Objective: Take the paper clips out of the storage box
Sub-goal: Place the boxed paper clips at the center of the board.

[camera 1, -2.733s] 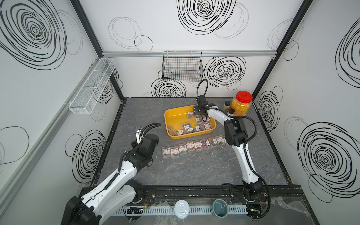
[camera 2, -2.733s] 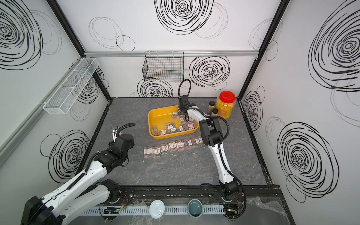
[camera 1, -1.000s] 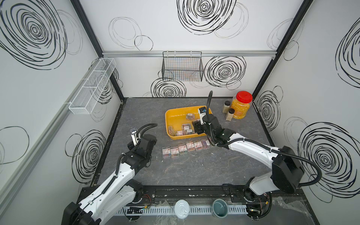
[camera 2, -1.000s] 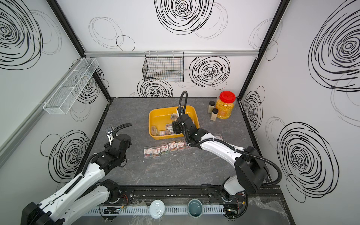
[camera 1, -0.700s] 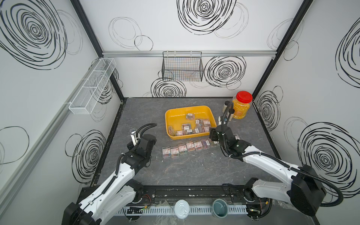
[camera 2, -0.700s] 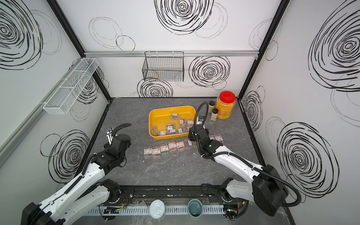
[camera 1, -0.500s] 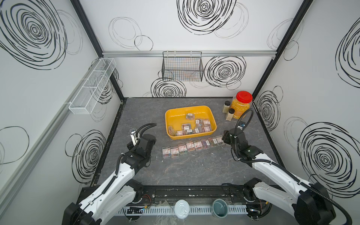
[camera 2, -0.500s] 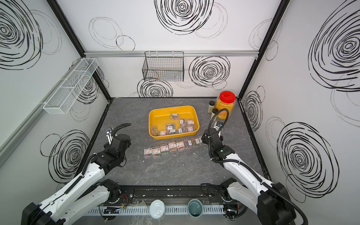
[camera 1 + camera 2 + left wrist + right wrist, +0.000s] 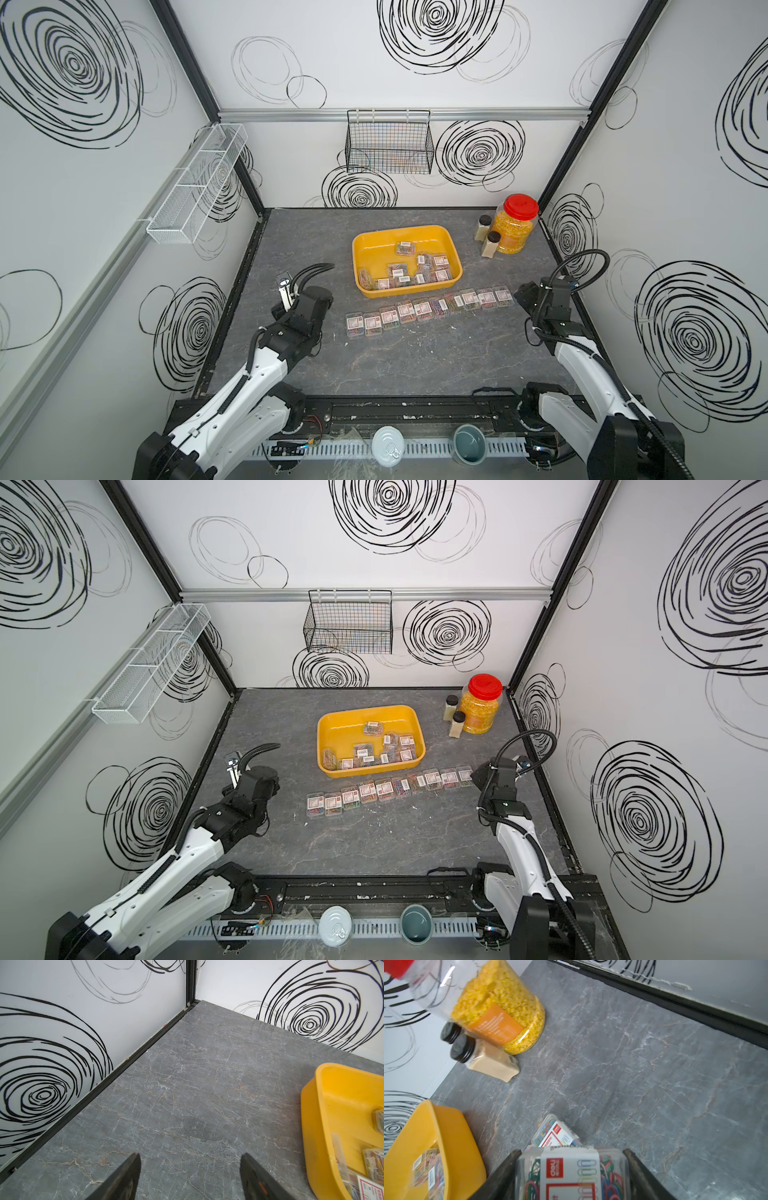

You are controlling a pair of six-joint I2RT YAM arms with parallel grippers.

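Note:
The yellow storage box (image 9: 360,266) (image 9: 326,750) stands mid-table in both top views, with several clear cases of paper clips (image 9: 417,266) lying in it. A row of several more cases (image 9: 428,309) (image 9: 390,789) lies on the table in front of the box. My right gripper (image 9: 572,1153) (image 9: 521,297) is at the right end of that row, shut on one case (image 9: 571,1172), just past the row's last case (image 9: 554,1134). The box corner (image 9: 446,1126) shows beside it. My left gripper (image 9: 190,1159) is open and empty over bare table, left of the box (image 9: 311,1109).
A red-lidded jar of yellow kernels (image 9: 515,226) and two small black-capped bottles (image 9: 490,245) stand at the back right, near the right gripper. A black wire basket (image 9: 388,141) hangs on the back wall, a white mesh rack (image 9: 195,183) on the left wall.
The right arm has swung from over the box out to the right and forward, carrying a case to the row's right end. The left arm has hardly moved.

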